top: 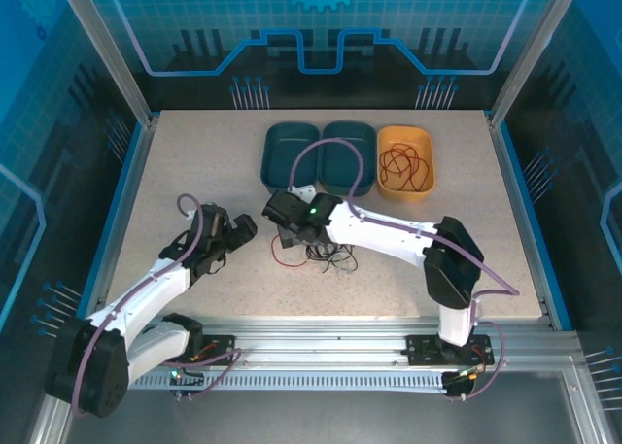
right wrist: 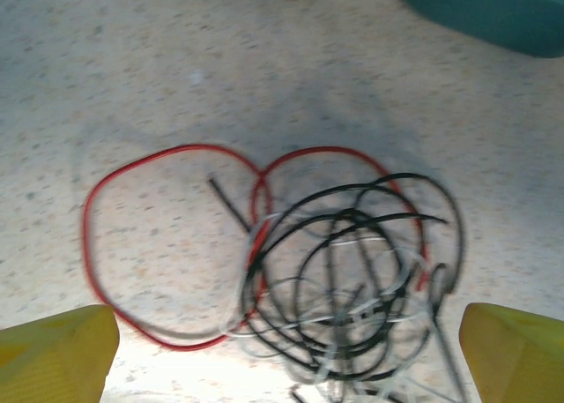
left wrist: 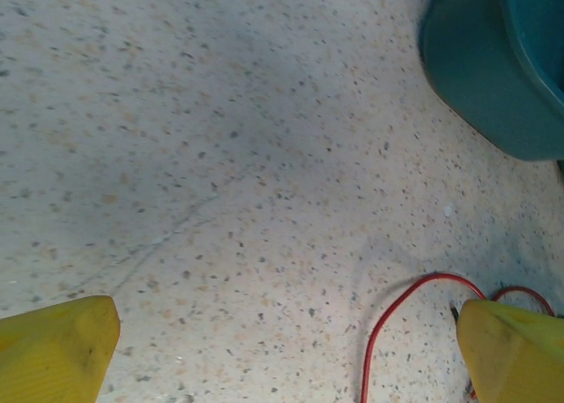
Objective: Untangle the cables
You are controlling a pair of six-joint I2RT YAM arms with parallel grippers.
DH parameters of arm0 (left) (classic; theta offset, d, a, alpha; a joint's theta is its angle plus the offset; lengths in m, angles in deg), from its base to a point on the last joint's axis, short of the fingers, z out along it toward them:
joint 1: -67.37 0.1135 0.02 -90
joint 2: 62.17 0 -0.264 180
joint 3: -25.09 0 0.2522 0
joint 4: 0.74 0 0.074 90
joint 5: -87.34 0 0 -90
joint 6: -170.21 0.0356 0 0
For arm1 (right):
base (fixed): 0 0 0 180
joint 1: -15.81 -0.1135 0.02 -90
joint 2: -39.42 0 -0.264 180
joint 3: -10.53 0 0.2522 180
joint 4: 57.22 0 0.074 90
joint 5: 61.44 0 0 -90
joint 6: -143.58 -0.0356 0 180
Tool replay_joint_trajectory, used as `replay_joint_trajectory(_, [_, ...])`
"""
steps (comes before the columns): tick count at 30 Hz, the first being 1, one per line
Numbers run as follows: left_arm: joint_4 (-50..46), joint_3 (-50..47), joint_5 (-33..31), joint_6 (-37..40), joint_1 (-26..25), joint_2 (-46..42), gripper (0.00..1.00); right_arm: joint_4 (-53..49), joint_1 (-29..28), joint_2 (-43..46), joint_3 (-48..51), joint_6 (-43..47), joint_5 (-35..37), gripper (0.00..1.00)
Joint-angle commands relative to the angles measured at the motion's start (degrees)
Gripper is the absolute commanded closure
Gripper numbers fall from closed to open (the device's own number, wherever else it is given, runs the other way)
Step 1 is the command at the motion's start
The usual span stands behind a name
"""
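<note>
- Right gripper [right wrist: 284, 354] hovers over the tangled cables [right wrist: 344, 279], jaws wide apart.
- Left gripper [left wrist: 282, 354], jaws apart, hangs above the table [left wrist: 220, 156] near the red cable [left wrist: 414, 284].

The right arm [top: 379, 232] hid most of the cables [top: 333, 260] from above; the right wrist saw them blurred, cut off at 6 o'clock.

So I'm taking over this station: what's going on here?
Two robot arms face a tangle of red, black and white cables on the table. The right gripper hovers open just above them; the left gripper, also open, is beside it near a red loop. Nothing is gripped yet. One red cable lies in the yellow bin.
</note>
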Motion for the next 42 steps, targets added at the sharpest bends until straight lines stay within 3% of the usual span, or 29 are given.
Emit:
replay_joint_trajectory(1, [-3.0, -1.5, 1.1, 0.2, 1.9, -2.8, 0.01, -1.3, -2.1, -4.0, -4.3, 1.0, -3.4, 0.00])
replay_joint_trajectory(7, [-3.8, -4.3, 1.4, -0.3, 5.1, -7.2, 0.01, -3.6, -5.0, -11.5, -12.0, 3.4, -5.9, 0.00])
replay_joint_trajectory(17, [-3.6, -5.8, 5.1, 0.0, 10.5, -8.6, 0.01, -2.4, -4.8, -16.7, -14.2, 5.7, -9.0, 0.01])
replay_joint_trajectory(33, [-4.5, -6.2, 6.4, 0.7, 12.5, -9.9, 0.01, 1.5, -2.0, -24.9, -17.8, 8.6, -12.7, 0.45])
replay_joint_trajectory(42, [-4.5, -7.3, 6.4, 0.8, 12.5, -10.6, 0.01, -2.4, -1.5, -31.9, -24.8, 9.6, -11.0, 0.57])
